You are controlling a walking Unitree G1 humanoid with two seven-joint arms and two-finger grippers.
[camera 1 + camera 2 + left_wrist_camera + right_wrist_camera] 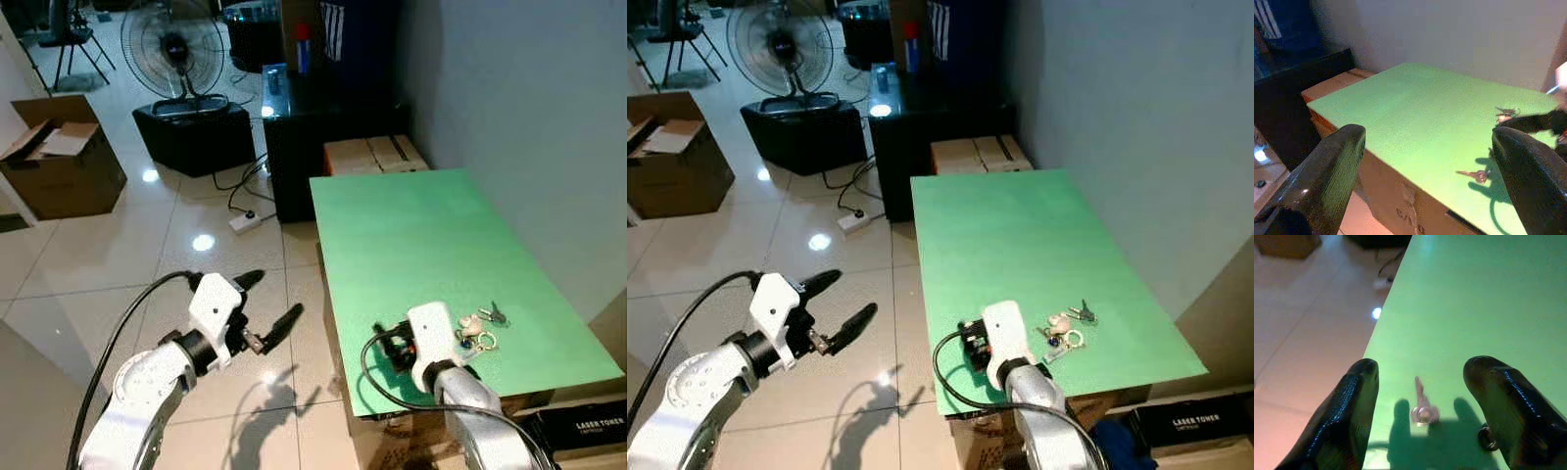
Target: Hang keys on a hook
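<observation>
A bunch of keys point(479, 331) on a ring lies near the front right of the green table point(421, 235). My right arm reaches up from below; its white wrist point(431, 341) sits just left of the keys. My right gripper point(1425, 366) is open and hovers low over the table, with a pinkish key point(1421, 409) on the green top between its fingers point(1356, 401) and a ring point(1487, 437) by the other finger. My left gripper point(269, 297) is open and holds nothing, out over the tiled floor left of the table. The left wrist view shows the keys point(1506, 113) from the side.
A cardboard box point(377, 155) and a black cabinet point(313, 137) stand beyond the table's far end. A fan point(174, 49) on a black stand, an open carton point(59, 166) and a power strip point(245, 221) are on the floor to the left. A grey wall point(529, 98) borders the right.
</observation>
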